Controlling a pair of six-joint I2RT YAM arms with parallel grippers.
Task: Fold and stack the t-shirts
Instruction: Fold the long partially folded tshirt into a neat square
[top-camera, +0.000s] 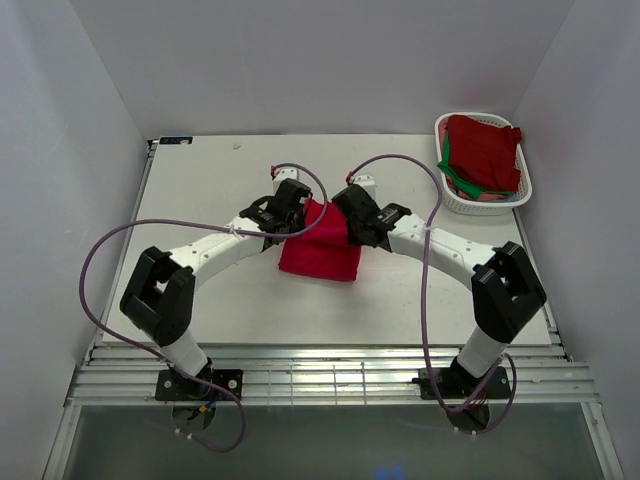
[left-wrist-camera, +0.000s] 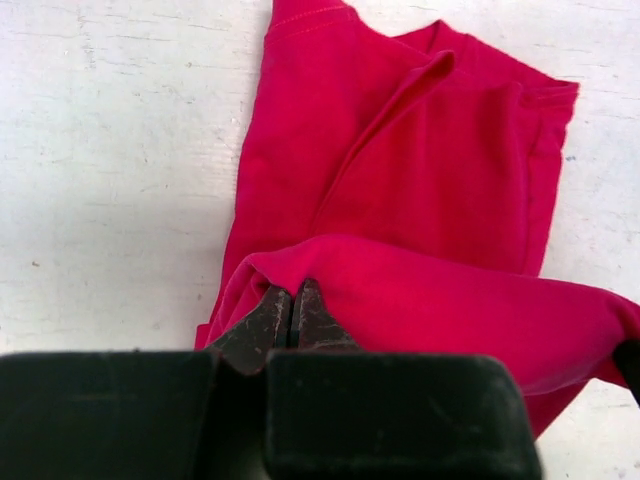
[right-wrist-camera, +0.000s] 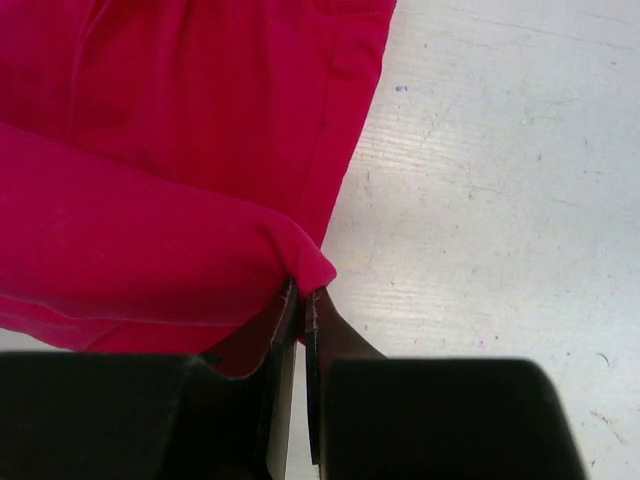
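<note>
A crimson t-shirt (top-camera: 320, 250) lies partly folded in the middle of the table. My left gripper (top-camera: 283, 222) is shut on its left side, and my right gripper (top-camera: 357, 222) is shut on its right side. In the left wrist view the closed left gripper (left-wrist-camera: 293, 292) pinches a raised fold of the t-shirt (left-wrist-camera: 420, 180). The right wrist view has the right gripper (right-wrist-camera: 304, 295) clamped on the cloth edge of the t-shirt (right-wrist-camera: 180, 150). More t-shirts (top-camera: 484, 150), dark red with a green one beneath, sit piled in the basket.
A white slotted basket (top-camera: 455, 196) stands at the back right of the table. Purple cables loop from both arms over the table surface (top-camera: 200, 180). White walls close in on three sides.
</note>
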